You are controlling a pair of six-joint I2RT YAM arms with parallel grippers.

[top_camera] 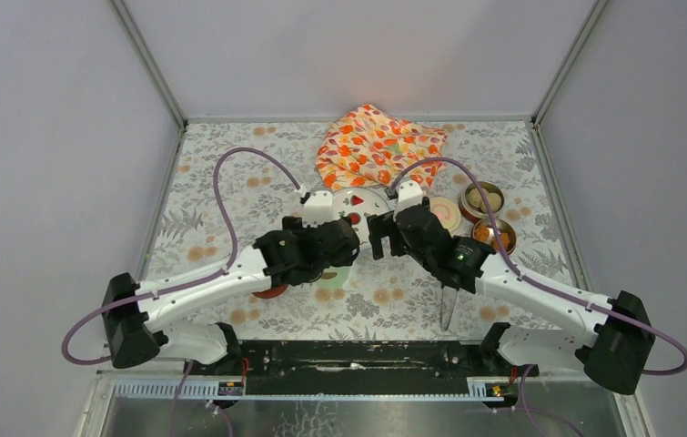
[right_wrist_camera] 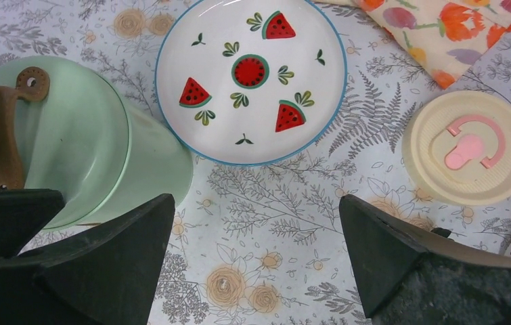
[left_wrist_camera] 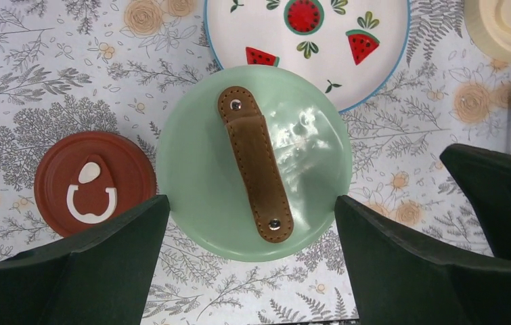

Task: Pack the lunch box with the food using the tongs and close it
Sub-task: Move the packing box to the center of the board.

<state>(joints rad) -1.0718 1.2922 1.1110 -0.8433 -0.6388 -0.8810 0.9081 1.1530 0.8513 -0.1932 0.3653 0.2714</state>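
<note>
The tall mint-green pot of the lunch box stands shut under its green lid [left_wrist_camera: 205,176], which carries a brown leather strap [left_wrist_camera: 256,162]. My left gripper [left_wrist_camera: 251,203] hangs open just above it, one finger on each side, holding nothing. Beside it my right gripper [right_wrist_camera: 256,203] is open over bare table, the green pot [right_wrist_camera: 70,135] to its left. Two steel bowls stand uncovered at the right: one with pale balls [top_camera: 483,197], one with orange-red chunks [top_camera: 493,233]. The tongs [top_camera: 449,307] lie on the table by the right arm.
The white watermelon plate [right_wrist_camera: 249,74] sits just beyond both grippers. A cream lid [right_wrist_camera: 469,145] lies to its right and a dark red lid [left_wrist_camera: 93,183] left of the green pot. The orange flowered cloth [top_camera: 378,141] lies at the back. Both wrists are close together mid-table.
</note>
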